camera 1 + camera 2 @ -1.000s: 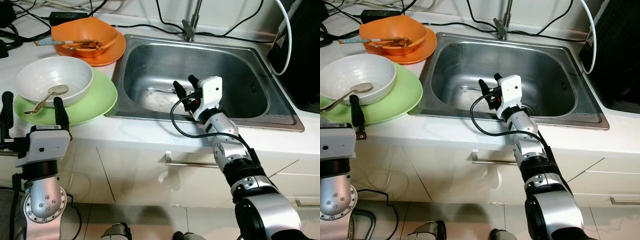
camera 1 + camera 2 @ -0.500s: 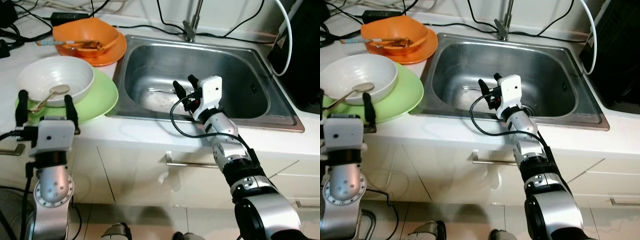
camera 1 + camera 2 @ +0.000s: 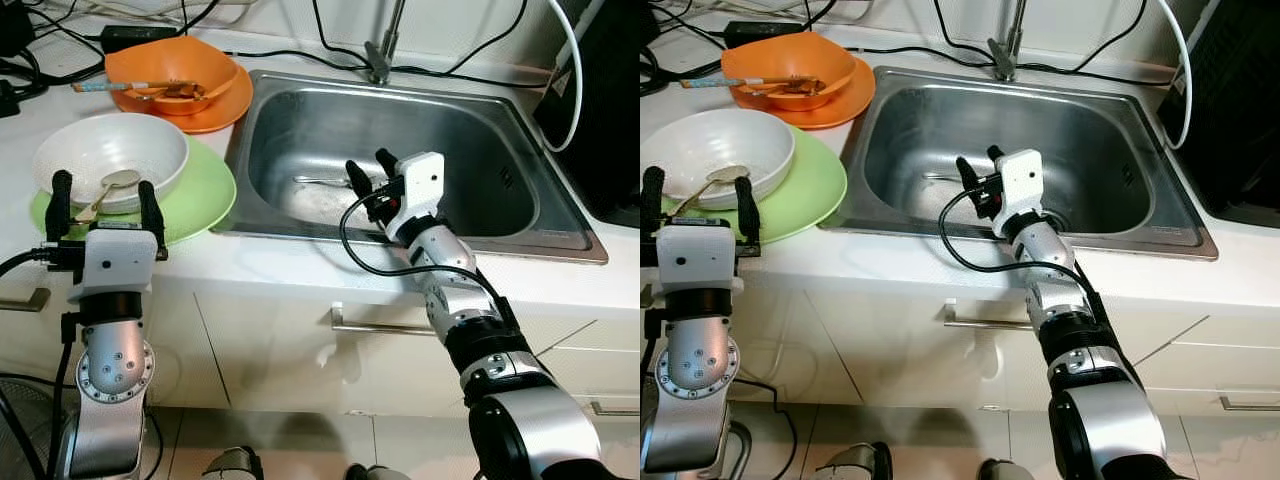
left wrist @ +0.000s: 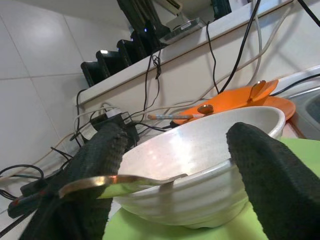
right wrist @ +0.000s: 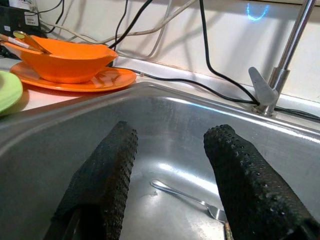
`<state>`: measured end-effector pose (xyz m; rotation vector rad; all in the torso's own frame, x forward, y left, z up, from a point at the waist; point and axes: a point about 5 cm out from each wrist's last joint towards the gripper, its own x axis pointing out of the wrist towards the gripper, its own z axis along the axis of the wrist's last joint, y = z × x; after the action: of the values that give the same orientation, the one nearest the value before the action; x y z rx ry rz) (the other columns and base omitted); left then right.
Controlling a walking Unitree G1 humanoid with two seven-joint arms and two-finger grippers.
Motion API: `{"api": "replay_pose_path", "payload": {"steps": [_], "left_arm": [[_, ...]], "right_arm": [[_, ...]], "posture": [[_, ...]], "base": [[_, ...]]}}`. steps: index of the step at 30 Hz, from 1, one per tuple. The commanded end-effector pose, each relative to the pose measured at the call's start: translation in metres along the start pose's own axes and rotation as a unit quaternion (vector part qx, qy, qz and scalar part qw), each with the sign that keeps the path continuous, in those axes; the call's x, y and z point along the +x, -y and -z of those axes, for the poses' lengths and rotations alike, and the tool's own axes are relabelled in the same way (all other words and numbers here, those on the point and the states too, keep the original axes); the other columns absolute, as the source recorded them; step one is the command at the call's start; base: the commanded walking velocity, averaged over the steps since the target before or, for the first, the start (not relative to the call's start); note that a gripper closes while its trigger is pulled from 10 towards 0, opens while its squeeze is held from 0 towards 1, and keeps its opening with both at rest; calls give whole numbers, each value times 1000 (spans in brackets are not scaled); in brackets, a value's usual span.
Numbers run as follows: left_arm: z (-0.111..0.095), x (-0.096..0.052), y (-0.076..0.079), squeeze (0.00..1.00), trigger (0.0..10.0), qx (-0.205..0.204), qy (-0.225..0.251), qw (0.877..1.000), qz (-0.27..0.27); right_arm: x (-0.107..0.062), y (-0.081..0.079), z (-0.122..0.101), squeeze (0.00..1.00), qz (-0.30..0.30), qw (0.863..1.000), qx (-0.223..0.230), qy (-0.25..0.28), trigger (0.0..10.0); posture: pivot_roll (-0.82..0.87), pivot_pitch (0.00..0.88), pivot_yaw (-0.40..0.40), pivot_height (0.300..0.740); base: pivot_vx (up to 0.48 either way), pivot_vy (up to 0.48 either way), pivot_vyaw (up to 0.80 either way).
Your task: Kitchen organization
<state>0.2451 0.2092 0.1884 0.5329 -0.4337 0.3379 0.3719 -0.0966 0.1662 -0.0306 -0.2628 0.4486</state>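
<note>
A white bowl (image 3: 110,150) stands on a green plate (image 3: 200,190) at the counter's front left. A metal spoon (image 4: 125,181) rests in it, its handle sticking out over the near rim. My left gripper (image 3: 104,183) is open at the bowl's near side; the spoon handle ends between its fingers, close to one finger (image 4: 95,165). Behind, an orange bowl (image 3: 170,70) with utensils sits on an orange plate (image 3: 228,103). My right gripper (image 3: 368,162) hangs open over the front of the steel sink (image 3: 480,130), above a utensil (image 5: 185,192) lying on the sink floor.
A faucet (image 3: 380,50) rises behind the sink. Black cables (image 3: 60,40) and a power brick run along the back of the counter. A black appliance (image 3: 600,100) stands at the right. Below the counter edge is a drawer handle (image 3: 385,327).
My left arm has moved forward, bringing its open gripper to the white bowl's near rim around the spoon handle. The right arm has stayed still.
</note>
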Motion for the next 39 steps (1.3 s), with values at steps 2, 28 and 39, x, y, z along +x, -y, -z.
{"api": "replay_pose_path", "payload": {"steps": [2, 28, 39], "left_arm": [[-2, 2, 4, 0, 0, -6, 4, 1000, 6], [-5, 6, 9, 0, 0, -10, 13, 1000, 11], [-6, 7, 8, 0, 0, -8, 16, 1000, 9]], "right_arm": [[-2, 8, -1, 0, 14, 1000, -2, 1, 10000], [-1, 6, -1, 0, 13, 1000, -2, 3, 10000], [-1, 5, -1, 0, 13, 1000, -1, 3, 10000]], "posture": [[48, 82, -65, 740], [48, 69, -62, 740], [51, 64, -63, 740]], "base": [[0, 0, 0], [0, 0, 0], [0, 0, 0]]}}
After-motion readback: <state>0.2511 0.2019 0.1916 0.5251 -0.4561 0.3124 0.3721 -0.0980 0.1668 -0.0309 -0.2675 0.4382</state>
